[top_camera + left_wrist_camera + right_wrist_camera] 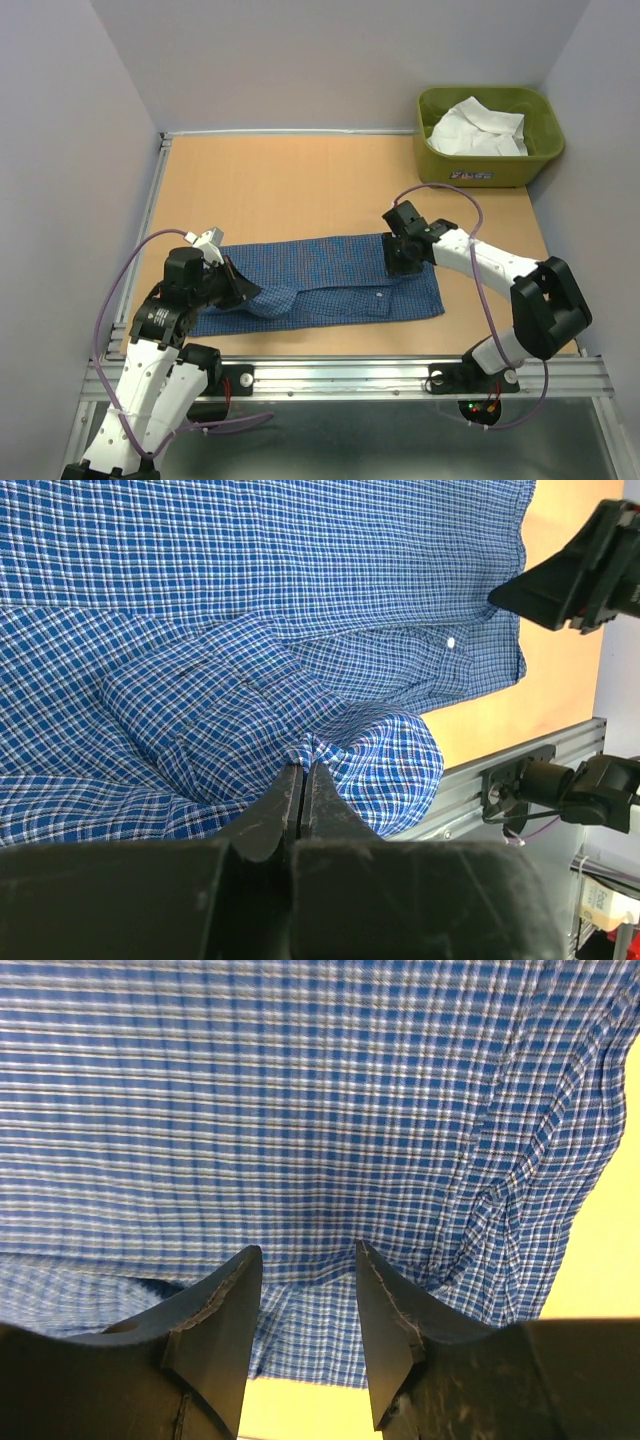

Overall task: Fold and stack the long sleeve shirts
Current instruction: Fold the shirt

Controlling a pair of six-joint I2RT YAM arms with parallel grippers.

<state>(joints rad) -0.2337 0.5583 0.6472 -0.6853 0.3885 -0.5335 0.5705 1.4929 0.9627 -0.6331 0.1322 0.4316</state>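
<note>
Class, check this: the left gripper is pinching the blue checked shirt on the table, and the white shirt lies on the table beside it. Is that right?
No. The white shirt lies in the green tub, as the top view shows. The left gripper does pinch the blue checked shirt.

COUNT | 2 shirts are counted: 1 blue checked shirt (330,285) laid along the table's (300,190) near edge, 1 white shirt (480,130) lodged in the tub | 1 olive-green tub (548,152) is counted, at the far right corner | 2 grippers are counted: left gripper (303,772), right gripper (308,1252) | 2 purple cables are counted: left cable (113,295), right cable (481,228)
</note>
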